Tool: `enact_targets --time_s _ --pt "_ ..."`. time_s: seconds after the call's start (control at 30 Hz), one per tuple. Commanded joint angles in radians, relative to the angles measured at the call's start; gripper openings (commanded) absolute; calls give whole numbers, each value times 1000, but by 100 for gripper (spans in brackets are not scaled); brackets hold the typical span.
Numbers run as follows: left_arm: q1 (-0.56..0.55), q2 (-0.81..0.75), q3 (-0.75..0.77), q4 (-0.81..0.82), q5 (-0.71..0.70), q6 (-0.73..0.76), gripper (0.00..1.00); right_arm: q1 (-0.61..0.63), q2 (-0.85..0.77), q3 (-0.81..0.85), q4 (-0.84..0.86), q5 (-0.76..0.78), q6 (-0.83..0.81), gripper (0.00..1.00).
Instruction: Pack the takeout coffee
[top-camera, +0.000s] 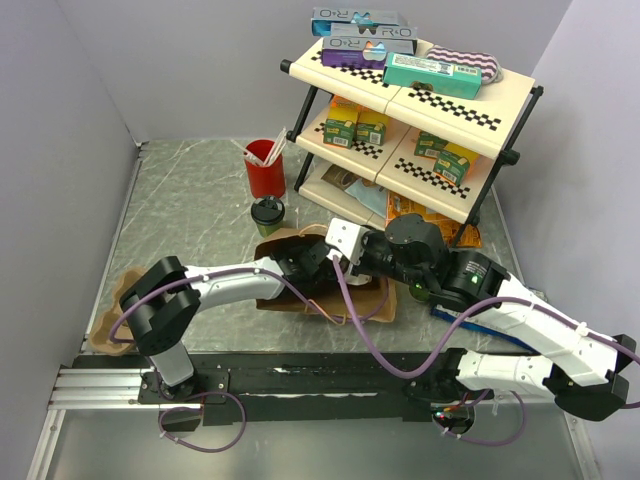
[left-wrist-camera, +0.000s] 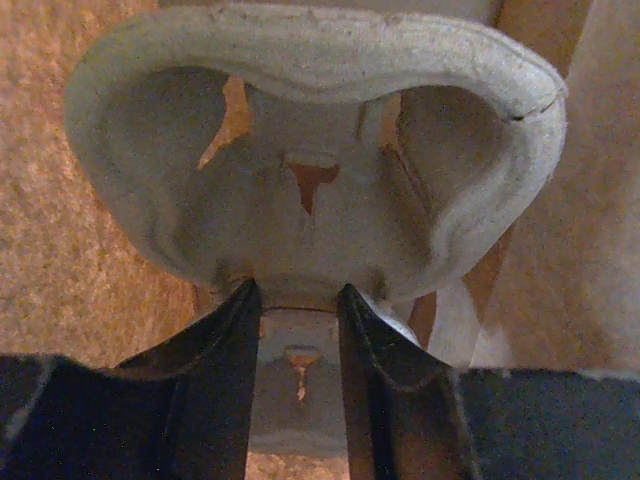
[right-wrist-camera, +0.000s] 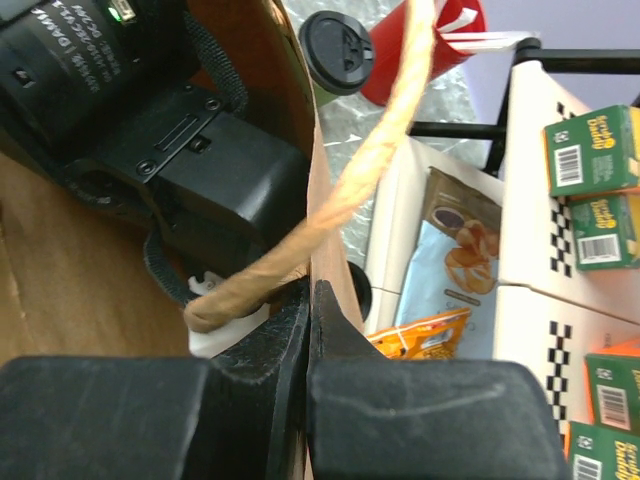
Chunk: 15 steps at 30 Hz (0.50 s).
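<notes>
The takeout coffee (top-camera: 267, 214), a dark green cup with a black lid (right-wrist-camera: 337, 50), stands upright on the table just behind a brown paper bag (top-camera: 372, 300) standing upright. My right gripper (right-wrist-camera: 312, 290) is shut on the bag's rim (right-wrist-camera: 318, 190), next to its twisted paper handle (right-wrist-camera: 375, 145). The left gripper (left-wrist-camera: 298, 290) reaches inside the bag, shut on a grey moulded pulp cup carrier (left-wrist-camera: 310, 150). In the top view the left gripper (top-camera: 315, 268) sits at the bag's mouth and its fingers are hidden.
A red cup (top-camera: 265, 168) with sticks stands behind the coffee. A three-tier checkered shelf rack (top-camera: 455, 110) with boxes fills the back right, with snack packets (right-wrist-camera: 450, 270) on its lowest tier. Another pulp carrier (top-camera: 110, 312) lies at the table's left edge.
</notes>
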Motion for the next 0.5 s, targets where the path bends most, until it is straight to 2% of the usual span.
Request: enact_targets --time_s 0.0,0.27,0.4,0.47 --pt "3 -1 -4 88 -43 17 1 7 -20 52 -59 -52 48 0" --pt "6 37 -15 133 -26 22 3 5 -17 65 -85 -97 54 0" --pt "5 68 -3 133 -23 27 14 2 -14 75 -98 -143 55 0" --pt "8 74 2 139 -29 28 24 2 -14 75 -101 -146 55 0"
